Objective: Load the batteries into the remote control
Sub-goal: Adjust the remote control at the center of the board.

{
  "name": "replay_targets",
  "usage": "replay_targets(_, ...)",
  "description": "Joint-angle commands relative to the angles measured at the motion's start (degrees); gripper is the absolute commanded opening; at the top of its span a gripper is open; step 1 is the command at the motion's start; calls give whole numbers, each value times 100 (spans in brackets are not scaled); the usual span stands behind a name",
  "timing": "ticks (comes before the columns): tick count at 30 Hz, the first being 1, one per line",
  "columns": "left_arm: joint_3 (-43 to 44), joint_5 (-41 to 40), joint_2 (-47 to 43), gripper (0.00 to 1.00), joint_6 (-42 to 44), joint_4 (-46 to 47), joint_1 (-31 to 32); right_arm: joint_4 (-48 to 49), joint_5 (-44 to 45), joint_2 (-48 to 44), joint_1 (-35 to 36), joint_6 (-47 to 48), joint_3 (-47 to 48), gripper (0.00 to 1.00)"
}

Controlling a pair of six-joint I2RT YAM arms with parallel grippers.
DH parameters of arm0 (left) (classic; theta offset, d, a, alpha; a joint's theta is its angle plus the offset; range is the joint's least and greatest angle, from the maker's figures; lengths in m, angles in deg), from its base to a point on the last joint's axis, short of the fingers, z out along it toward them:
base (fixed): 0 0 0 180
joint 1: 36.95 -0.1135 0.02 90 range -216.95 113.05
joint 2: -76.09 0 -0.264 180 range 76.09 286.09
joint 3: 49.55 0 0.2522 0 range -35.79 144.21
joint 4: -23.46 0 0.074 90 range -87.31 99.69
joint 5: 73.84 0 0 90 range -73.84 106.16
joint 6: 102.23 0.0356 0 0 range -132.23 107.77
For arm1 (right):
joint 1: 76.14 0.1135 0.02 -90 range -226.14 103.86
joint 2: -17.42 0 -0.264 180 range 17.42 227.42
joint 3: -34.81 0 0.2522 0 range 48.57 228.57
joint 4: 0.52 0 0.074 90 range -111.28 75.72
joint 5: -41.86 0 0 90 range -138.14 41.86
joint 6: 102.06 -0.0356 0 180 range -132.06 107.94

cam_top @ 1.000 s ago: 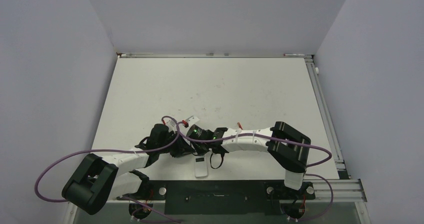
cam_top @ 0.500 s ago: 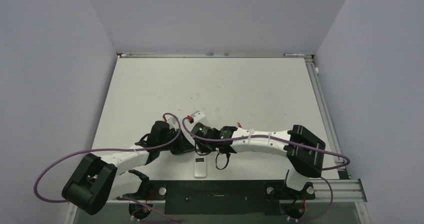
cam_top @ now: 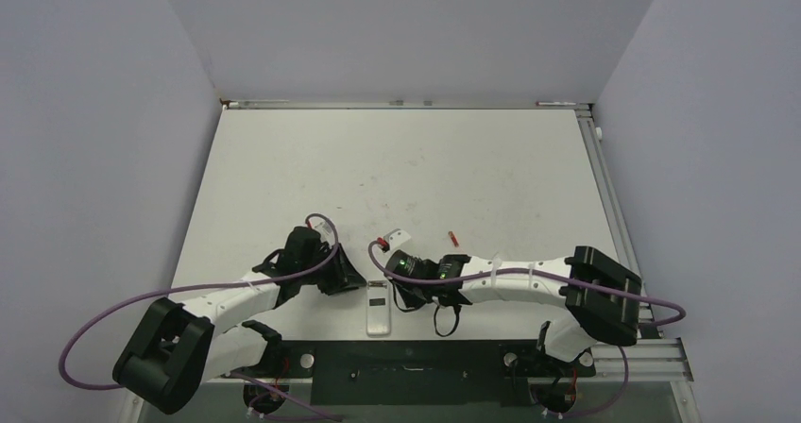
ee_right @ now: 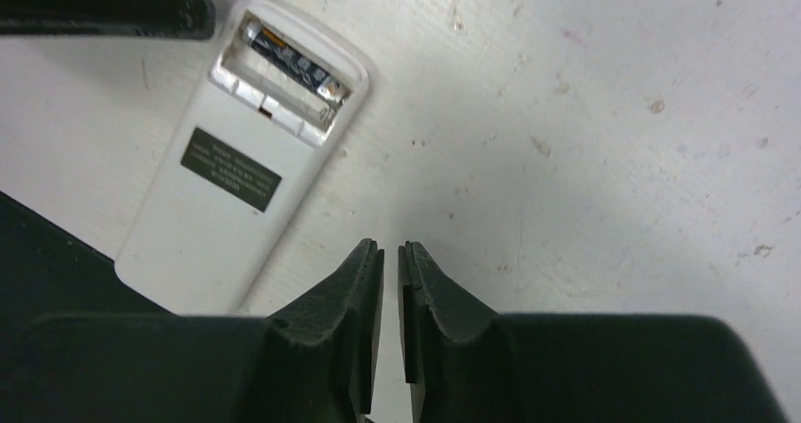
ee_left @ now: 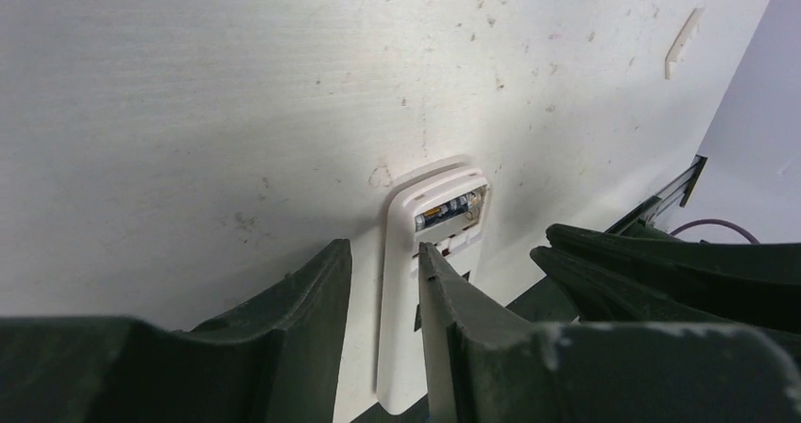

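Scuffed white tabletop (cam_top: 425, 168): remote control (ee_right: 236, 168) back-up and opened, one battery (ee_right: 288, 59) seated, second slot (ee_right: 279, 102) apparently unfilled; left fingers (ee_left: 316, 300) apart beside it, right fingers (ee_right: 364, 291) nearly together, empty.

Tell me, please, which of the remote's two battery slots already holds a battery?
The one at the end of the remote control: a dark battery lies in it, while the inner slot beside it looks empty.

Your white-and-black left arm (cam_top: 227, 300) lies low, forearm angled inward. Its black two-finger left gripper (ee_left: 380, 262) stands with jaws parted. Your white-and-black right arm (cam_top: 510, 281) folds across toward it. Its black two-finger right gripper (ee_right: 389, 253) is all but closed and empty, with only a thin slit between the fingers.
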Motion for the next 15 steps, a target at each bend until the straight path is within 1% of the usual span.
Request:
replay_targets(1,80,-201,-145,26,-174,-328,-24,328,-177,-402,125,-214,-339,11)
replay_targets(2,52,-245,-177,23,-215,-387,-24,420,-216,-417,166,-253,-414,9)
replay_targets(6,-80,-424,-304,12,-349,-538,6,776,-376,-388,336,-423,-661,9)
replay_targets(9,-146,-556,-335,7,-385,-624,52,975,-397,-326,439,-535,-755,9)
replay_targets(11,-167,-602,-309,5,-412,-625,127,1095,-441,-267,517,-584,-771,9)
replay_targets(15,-80,-676,-98,4,-453,-582,386,1246,-413,-98,718,-656,-685,9)
